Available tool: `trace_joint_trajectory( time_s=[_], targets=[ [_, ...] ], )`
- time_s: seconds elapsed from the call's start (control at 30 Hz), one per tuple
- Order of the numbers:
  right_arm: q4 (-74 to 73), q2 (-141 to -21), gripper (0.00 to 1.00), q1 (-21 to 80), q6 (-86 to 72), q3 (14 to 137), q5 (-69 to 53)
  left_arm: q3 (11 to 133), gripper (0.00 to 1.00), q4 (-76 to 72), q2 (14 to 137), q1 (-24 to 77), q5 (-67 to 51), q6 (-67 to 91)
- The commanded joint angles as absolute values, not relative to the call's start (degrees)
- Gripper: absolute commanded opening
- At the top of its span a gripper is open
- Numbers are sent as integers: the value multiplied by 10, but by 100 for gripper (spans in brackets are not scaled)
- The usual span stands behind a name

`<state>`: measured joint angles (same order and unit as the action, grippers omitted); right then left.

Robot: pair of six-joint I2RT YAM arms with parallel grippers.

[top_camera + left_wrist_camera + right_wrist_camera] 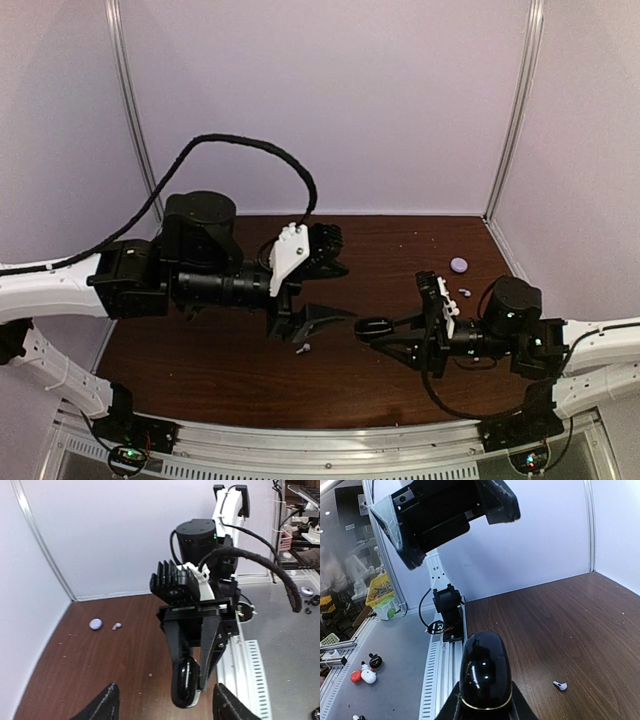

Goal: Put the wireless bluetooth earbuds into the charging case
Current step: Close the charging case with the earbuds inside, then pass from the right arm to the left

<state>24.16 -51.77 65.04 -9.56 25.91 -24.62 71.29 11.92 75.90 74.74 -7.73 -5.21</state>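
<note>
- The charging case (485, 672), glossy black with a thin gold seam, is off the desk (200, 370), pinched at one end by my right hand (378, 328). It lies roughly level with its rounded top clear of my fingers. I judge it is held this way so the lid end is reachable from above and from the other arm's side.
- From the right wrist view the seam looks shut; I see no open lid and no bud seated in it, so I take the inserting as not yet done.
- The near white earbud (303, 349) lies loose on the desk, close under my left hand and just short of the case. It is the obvious one to fetch first.
- The far white earbud (116, 626) lies toward the back right of the desk, just beside a small lavender disc (96, 624) and well apart from the case.
- I can't find any black buds in these views.
- My left hand (166, 704) is spread, with both fingers wide at the bottom of its own view and nothing between them. It points at the case held across from it, which suits either working the lid or dropping to the near bud.
- The risk I see is that the glossy shell could slip or twist in my right-hand pinch if the left presses on it off-centre.
</note>
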Motion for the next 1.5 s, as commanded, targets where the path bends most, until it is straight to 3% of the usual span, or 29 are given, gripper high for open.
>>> trace_joint_trajectory(
  time_s=[0.0,0.3,0.7,1.07,1.47],
  targets=[
    [247,-515,0,635,-167,290,-240,683,67,85,718,747,26,-132],
    [225,-545,0,619,-259,341,-275,665,68,85,739,784,91,-240],
    [257,-577,0,619,-316,351,-309,682,71,70,776,804,126,-256],
    [294,-587,0,619,-349,342,-319,698,59,72,803,811,130,-283],
    [311,-597,5,619,-356,340,-327,690,32,69,796,812,135,-273]
  ],
)
